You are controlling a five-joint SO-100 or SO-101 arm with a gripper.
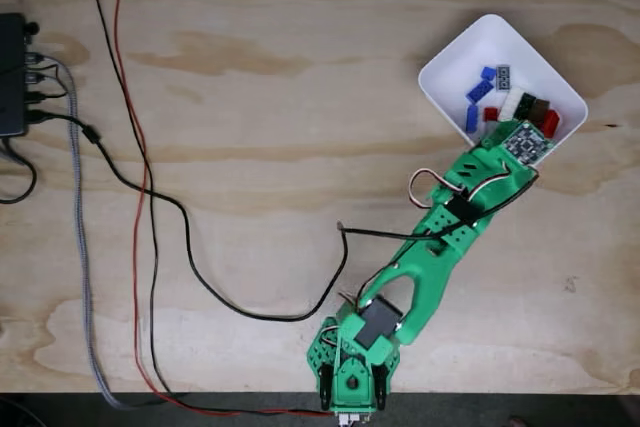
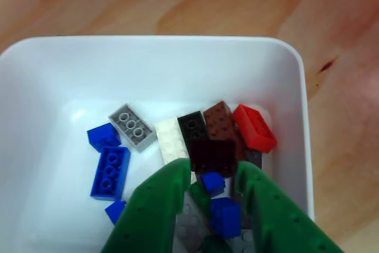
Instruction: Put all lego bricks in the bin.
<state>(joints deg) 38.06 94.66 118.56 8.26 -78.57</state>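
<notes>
**Bricks in the bin**

The white bin (image 1: pixel 452 55), shallow with rounded corners, sits on the wood at the fixed view's upper right. The bricks (image 2: pixel 177 140) lie clustered on its floor: three blue at left, a grey one upside down, then white, black, brown and red side by side.

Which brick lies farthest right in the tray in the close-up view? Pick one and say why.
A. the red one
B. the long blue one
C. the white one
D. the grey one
A: in the other view the red brick lies nearest the right wall of the white tray, beside the brown brick, while the grey brick, white brick and long blue brick lie further left.
</notes>
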